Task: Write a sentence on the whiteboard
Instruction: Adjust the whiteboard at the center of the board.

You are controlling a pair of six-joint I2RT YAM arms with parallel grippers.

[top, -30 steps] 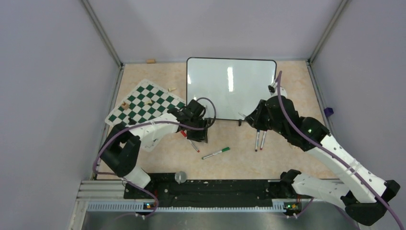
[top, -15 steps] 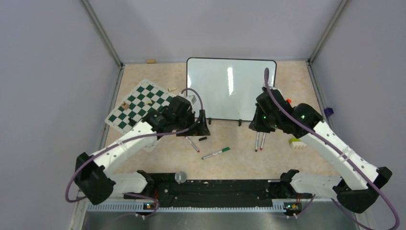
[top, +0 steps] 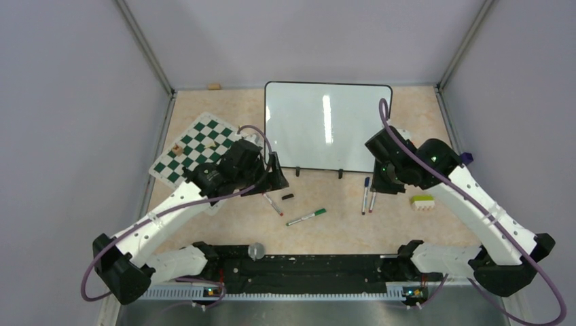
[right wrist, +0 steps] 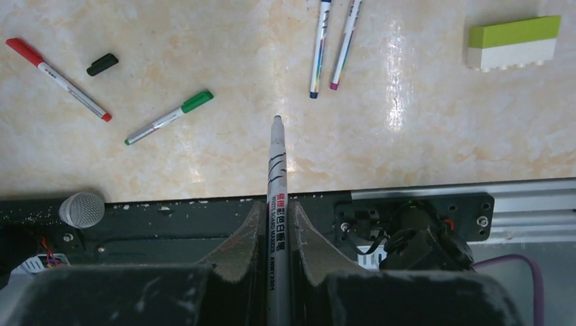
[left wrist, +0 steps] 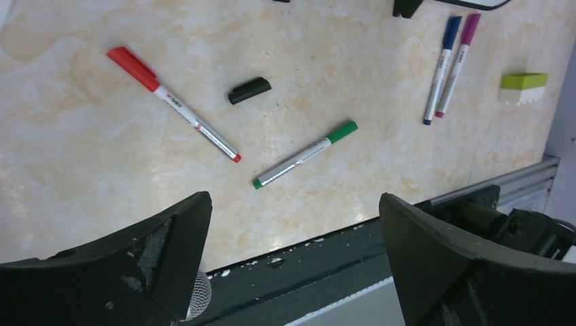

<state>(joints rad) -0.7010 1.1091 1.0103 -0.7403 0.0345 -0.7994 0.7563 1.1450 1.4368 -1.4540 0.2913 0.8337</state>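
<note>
From above, the whiteboard [top: 328, 125] lies at the far middle of the table. The left gripper [top: 277, 178] hangs just off the board's near-left corner, next to the chess mat [top: 204, 149]. The right gripper [top: 380, 182] hangs at the near-right corner, and its wrist covers that corner. On the near side of the board, below its left half, lie a red pen [top: 273, 203], a black cap [top: 288, 197] and a green pen [top: 306, 217]. Below its right half a blue pen [top: 365, 195] and a pink pen [top: 372, 200] lie side by side. A green-and-white block [top: 422, 202] sits just right of them. This view does not show how either gripper's fingers stand.

The left wrist view catches only a sliver of the board's frame and one black foot [left wrist: 406, 7] at the top edge, well away from the fingers [left wrist: 170, 251]. The fingers are spread wide, with nothing between them and nothing touched. Through the gap, the red pen, the cap and the green pen lie on the table beyond.

The right wrist view leaves the board out of frame. It shows what the overhead view hides: the fingers [right wrist: 238, 251] are clenched on a marker [right wrist: 276, 170]. The marker's barrel runs straight out between them. Its bare tip points toward the blue and pink pens but stays apart from them.
</note>
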